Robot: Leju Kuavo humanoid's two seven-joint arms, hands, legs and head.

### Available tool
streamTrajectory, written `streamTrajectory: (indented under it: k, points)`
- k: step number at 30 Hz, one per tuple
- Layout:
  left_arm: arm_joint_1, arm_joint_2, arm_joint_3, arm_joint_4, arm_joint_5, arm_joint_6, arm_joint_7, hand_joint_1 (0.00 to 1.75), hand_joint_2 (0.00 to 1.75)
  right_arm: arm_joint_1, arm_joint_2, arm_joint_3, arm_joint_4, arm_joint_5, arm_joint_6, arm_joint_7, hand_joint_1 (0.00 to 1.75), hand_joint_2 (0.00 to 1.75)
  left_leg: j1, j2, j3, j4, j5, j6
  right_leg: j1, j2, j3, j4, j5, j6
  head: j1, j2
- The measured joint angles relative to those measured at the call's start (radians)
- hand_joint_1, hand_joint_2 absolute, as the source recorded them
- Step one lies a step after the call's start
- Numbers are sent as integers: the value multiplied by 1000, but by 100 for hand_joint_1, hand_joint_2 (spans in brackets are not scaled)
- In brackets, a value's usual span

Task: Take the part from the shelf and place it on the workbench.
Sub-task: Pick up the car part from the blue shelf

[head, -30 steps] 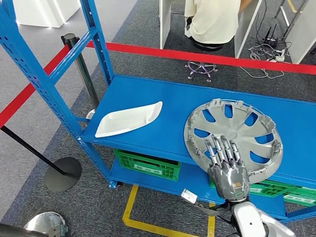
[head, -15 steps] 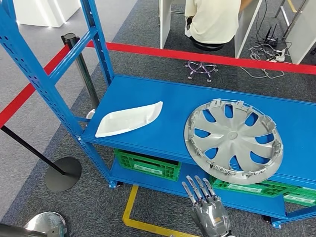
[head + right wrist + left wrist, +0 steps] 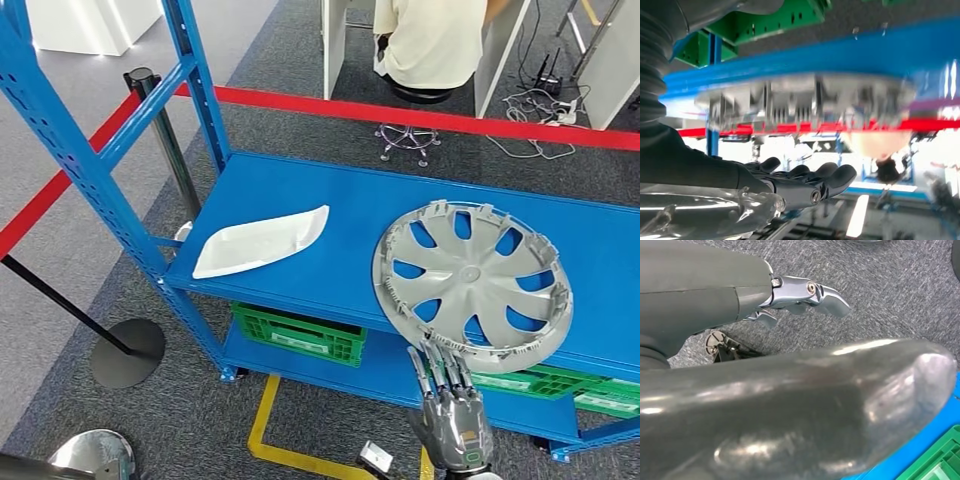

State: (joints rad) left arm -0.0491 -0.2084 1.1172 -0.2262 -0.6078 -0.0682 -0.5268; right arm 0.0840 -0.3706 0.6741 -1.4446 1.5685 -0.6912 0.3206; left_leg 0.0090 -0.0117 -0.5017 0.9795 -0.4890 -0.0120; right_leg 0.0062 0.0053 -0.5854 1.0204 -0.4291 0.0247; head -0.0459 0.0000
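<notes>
silver right hand [image 3: 453, 420] below hubcap [image 3: 473, 283]

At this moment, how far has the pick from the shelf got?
Nothing is done yet: the hubcap and the white part both lie on the blue shelf. The right robot hand is open below the hubcap's near rim, holding nothing. Grasping, lifting and placing on the workbench remain.

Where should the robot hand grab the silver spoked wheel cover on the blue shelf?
Probably the near rim of the silver spoked wheel cover, approached from the front of the blue metal shelf. It lies flat, and its near rim overhangs the shelf's front edge above the open right robot hand, leaving room for fingers underneath.
</notes>
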Motion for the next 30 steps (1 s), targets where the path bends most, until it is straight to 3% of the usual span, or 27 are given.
streamTrajectory:
  k: [9,15,17,23,30]
  points:
    - [-2,0,0,0,-12,2,0,0,0,-50,-53,-2,-68,1,0,78,0,175,0,0,0,0,0,0,0,0,0,0,0,0,0,0]
    - [-3,0,0,0,-25,-5,-2,0,0,-102,-59,61,-25,1,0,193,0,175,0,0,0,0,0,0,0,0,0,0,0,0,0,0]
    - [-3,-1,0,0,-29,-8,-4,0,0,-104,-52,78,13,2,0,173,0,175,0,0,0,0,0,0,0,0,0,0,0,0,0,0]
    - [-3,-1,7,0,-41,-13,-7,0,0,-65,12,3,126,1,2,-24,0,175,0,0,0,0,0,0,0,0,0,0,0,0,0,0]
    - [-3,-1,16,0,-43,-14,-8,0,0,-47,59,-73,186,1,4,-61,0,175,0,0,0,0,0,0,0,0,0,0,0,0,0,0]
